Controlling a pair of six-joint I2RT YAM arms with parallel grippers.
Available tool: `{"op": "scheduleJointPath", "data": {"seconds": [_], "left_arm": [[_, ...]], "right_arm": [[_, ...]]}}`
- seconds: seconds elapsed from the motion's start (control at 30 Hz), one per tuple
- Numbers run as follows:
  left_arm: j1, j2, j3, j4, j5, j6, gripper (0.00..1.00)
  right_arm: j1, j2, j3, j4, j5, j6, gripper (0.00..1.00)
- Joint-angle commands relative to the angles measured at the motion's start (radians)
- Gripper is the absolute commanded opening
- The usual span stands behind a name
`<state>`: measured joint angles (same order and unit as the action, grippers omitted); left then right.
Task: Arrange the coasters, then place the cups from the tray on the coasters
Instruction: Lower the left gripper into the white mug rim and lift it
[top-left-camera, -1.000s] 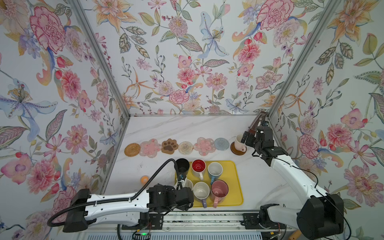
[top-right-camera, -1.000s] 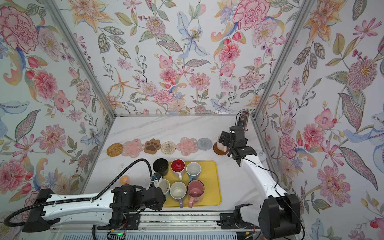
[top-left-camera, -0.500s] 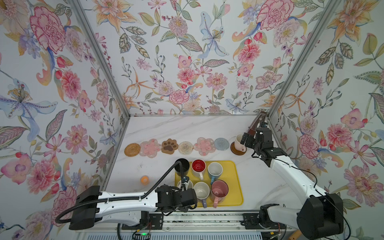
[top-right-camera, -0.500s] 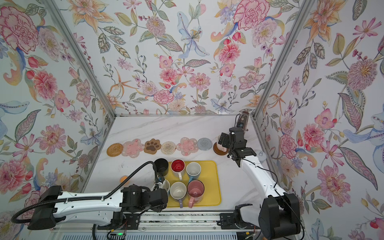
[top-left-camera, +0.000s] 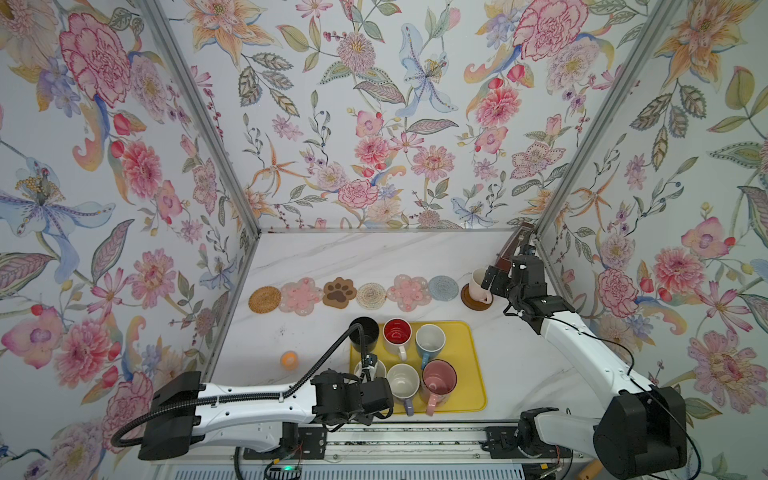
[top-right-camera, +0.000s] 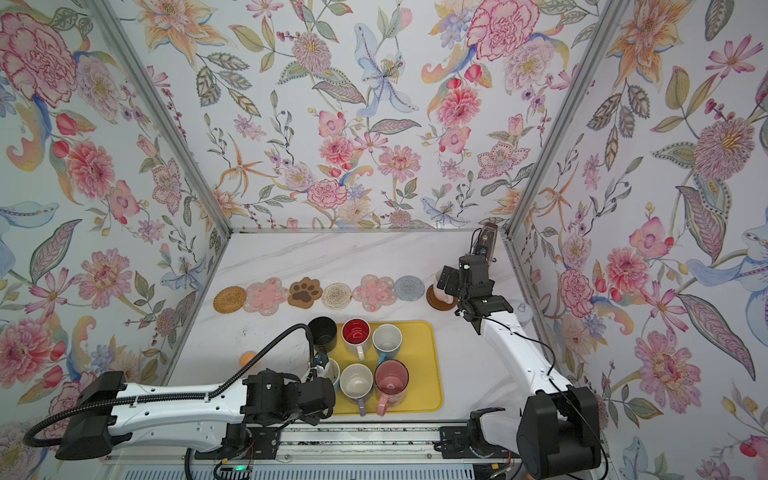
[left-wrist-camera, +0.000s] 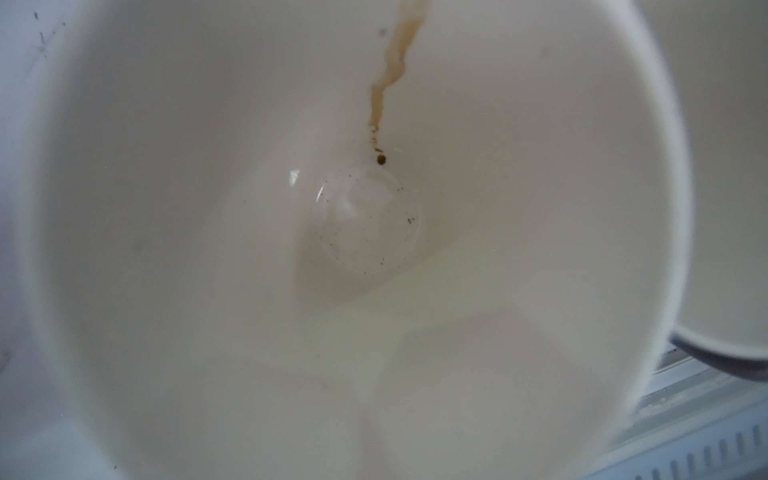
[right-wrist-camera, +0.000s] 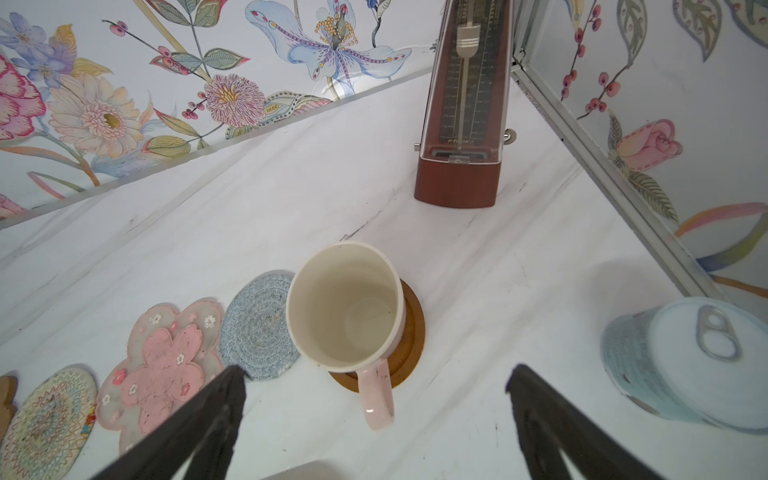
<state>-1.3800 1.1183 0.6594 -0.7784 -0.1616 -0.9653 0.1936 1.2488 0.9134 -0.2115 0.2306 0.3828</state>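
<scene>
While right fingers (right-wrist-camera: 199, 415) gape, cup (right-wrist-camera: 345, 307) stands ahead.

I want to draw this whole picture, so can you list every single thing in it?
Coasters: seven, tan, pink, brown, cream, grey-blue; one row across the table.
Cups: seven, mixed colours; six on the tray, one on the dark brown coaster.
Tray: one, yellow, front middle.
Round thing: one, orange, left of the tray.
Metronome: one, brown, far right corner.
Can: one, pale blue, by the right wall.
Left tool: one, black, at the tray's front-left cup; grip hidden.
Right tool: one, black, open, facing the coaster's cup.
</scene>
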Motion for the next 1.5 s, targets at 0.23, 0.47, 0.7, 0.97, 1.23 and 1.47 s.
{"op": "scheduleJointPath", "data": {"seconds": [0.23, 0.47, 0.7, 0.97, 1.23, 1.47], "left_arm": [[0.009, -0.038, 0.027, -0.077, -0.043, -0.003, 0.19], [0.014, -0.061, 0.073, -0.135, -0.115, 0.009, 0.01], [0.016, -0.106, 0.099, -0.172, -0.161, -0.001, 0.0], [0.025, -0.193, 0.141, -0.281, -0.281, -0.052, 0.0], [0.05, -0.225, 0.211, -0.407, -0.353, -0.114, 0.0], [0.114, -0.247, 0.244, -0.45, -0.402, -0.147, 0.0]], "right_arm": [[-0.006, 0.003, -0.006, 0.02, -0.019, 0.016, 0.99], [-0.005, 0.01, -0.003, 0.024, -0.028, 0.017, 0.99], [-0.005, 0.014, -0.002, 0.025, -0.03, 0.015, 0.99], [-0.006, 0.019, -0.003, 0.029, -0.033, 0.012, 0.99], [-0.008, 0.018, -0.006, 0.031, -0.037, 0.009, 0.99], [-0.012, 0.008, -0.017, 0.034, -0.039, 0.005, 0.99]]}}
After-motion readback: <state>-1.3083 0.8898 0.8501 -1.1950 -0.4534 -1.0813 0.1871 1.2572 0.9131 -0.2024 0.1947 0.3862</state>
